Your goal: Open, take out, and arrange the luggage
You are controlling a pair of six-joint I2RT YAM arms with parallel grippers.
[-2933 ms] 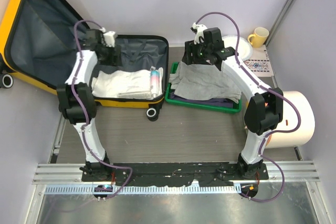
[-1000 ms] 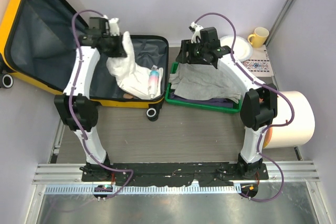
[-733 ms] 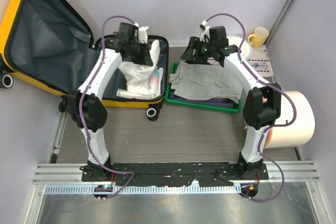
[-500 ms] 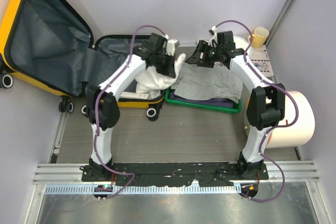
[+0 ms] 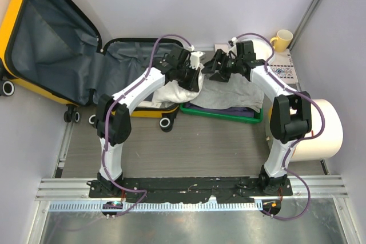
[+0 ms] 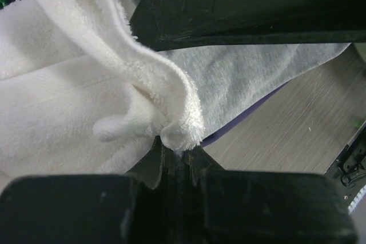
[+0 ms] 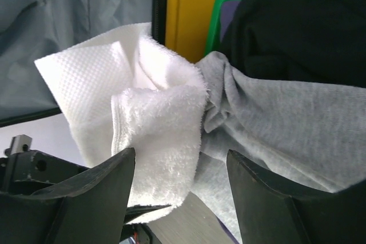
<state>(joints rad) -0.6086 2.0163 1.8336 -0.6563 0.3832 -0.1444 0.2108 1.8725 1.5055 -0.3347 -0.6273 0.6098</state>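
Take-out step: my left jaws are pinched shut on the white towel [image 5: 171, 92] at the green tray's [image 5: 229, 117] 9 o'clock rim, luggage [image 5: 51, 32] open at the table's [image 5: 229, 141] 10 o'clock, right jaws wide, gripping nothing; next, I judge, spread towel flat.

the white towel [image 6: 68, 107] is fluffy terry, fuzzy at the hem; the grey cloth [image 6: 251, 78] is a finer matt knit. the luggage [image 7: 186, 10] has a smooth glossy yellow plastic shell, and the table [image 6: 303, 124] is matt grey wood-grain.
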